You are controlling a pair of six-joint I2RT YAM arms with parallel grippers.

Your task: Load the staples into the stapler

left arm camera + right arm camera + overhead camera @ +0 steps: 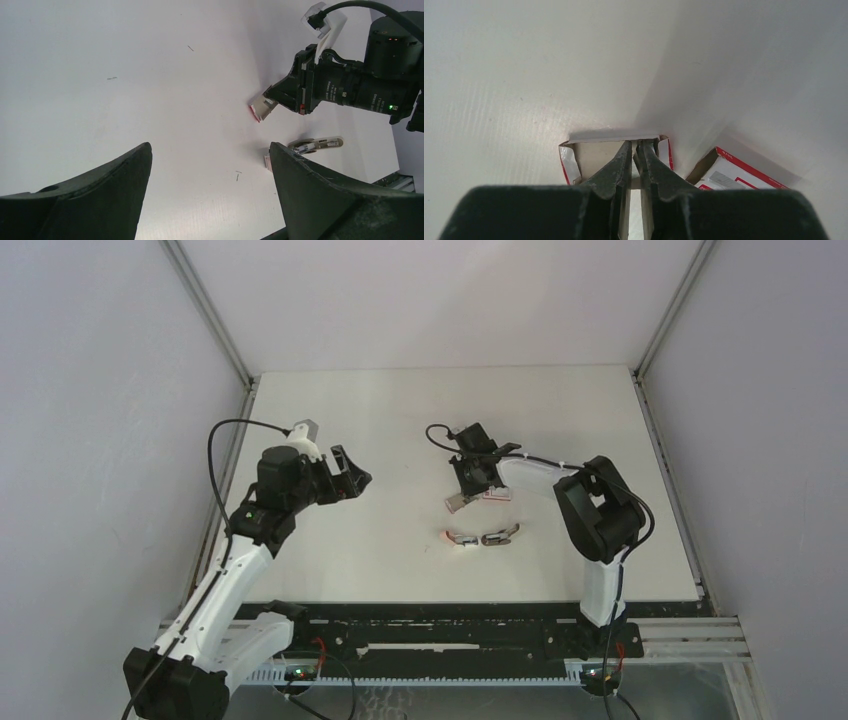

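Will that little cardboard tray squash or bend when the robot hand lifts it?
Probably bends a little: the tray looks like thin open cardboard, and the right hand's fingertips are closing inside it. Likely very light, being small beside that hand. It's flat, so it shouldn't roll, but may slide on the smooth table.

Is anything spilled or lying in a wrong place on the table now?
Yes. Three tiny thin slivers lie scattered on the table, far apart and away from the staple box. They look like stray staples, though they are too small to be sure.
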